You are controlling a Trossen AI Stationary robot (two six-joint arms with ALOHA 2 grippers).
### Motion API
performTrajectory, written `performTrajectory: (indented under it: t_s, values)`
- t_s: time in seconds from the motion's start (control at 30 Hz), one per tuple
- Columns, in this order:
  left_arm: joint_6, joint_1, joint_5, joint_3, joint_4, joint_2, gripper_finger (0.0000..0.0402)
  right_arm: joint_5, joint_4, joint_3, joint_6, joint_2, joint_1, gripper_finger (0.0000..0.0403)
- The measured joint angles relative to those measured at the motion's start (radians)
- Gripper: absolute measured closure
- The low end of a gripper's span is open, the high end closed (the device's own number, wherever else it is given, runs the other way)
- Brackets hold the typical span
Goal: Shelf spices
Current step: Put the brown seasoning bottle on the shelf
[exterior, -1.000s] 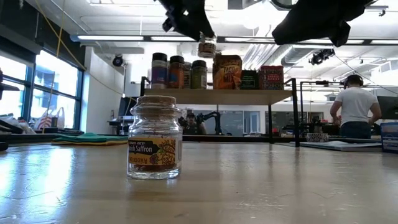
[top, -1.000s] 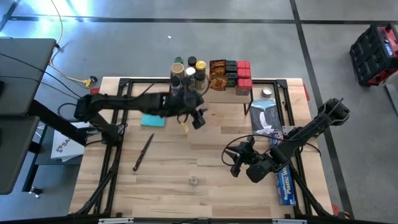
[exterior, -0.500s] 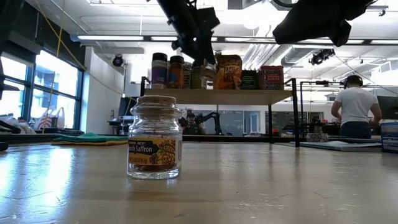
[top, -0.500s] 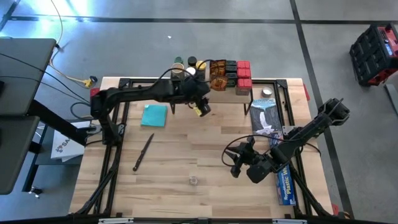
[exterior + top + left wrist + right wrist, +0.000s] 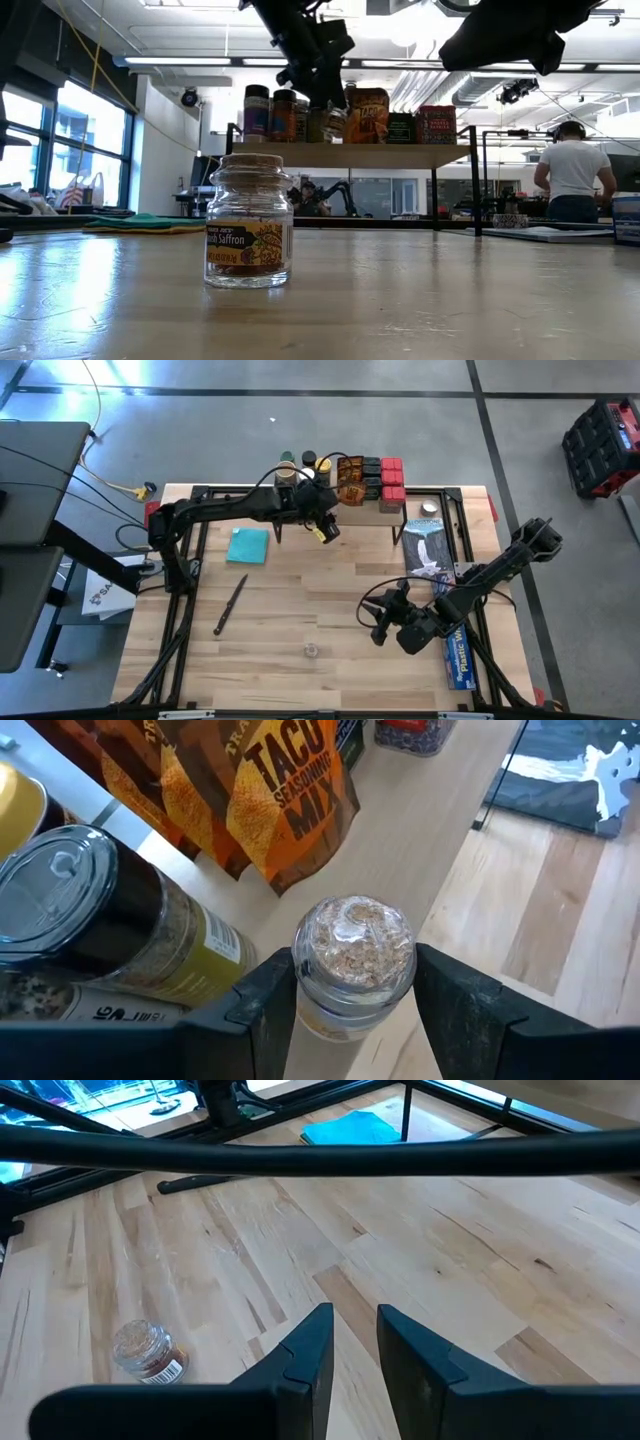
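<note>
Left gripper [image 5: 352, 1020] pinching a clear-lidded spice jar [image 5: 354, 963] over the shelf [image 5: 420, 850], taco seasoning packet [image 5: 270, 790] just ahead. Right gripper [image 5: 352, 1342] narrowly spread, above bare table [image 5: 420, 1250]; saffron jar [image 5: 146, 1354] off to one side.

Jars [image 5: 303, 464], packets [image 5: 350, 478], boxes [image 5: 391, 477] on shelf [image 5: 350, 155].

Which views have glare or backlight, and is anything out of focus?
Low view: bright windows and ceiling lights backlight the shelf, leaving the left gripper a silhouette; the saffron jar is sharp and the room behind soft. Left wrist view: the held jar is sharp.
</note>
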Motion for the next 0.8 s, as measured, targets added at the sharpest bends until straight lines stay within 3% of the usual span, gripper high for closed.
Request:
performTrajectory:
  t_s: [0.8]
  values:
    - [-0.054,0.031,0.007,-0.037,-0.002,0.001,0.021,-0.014,0.0,0.0,0.0,0.0,0.0,0.0327]
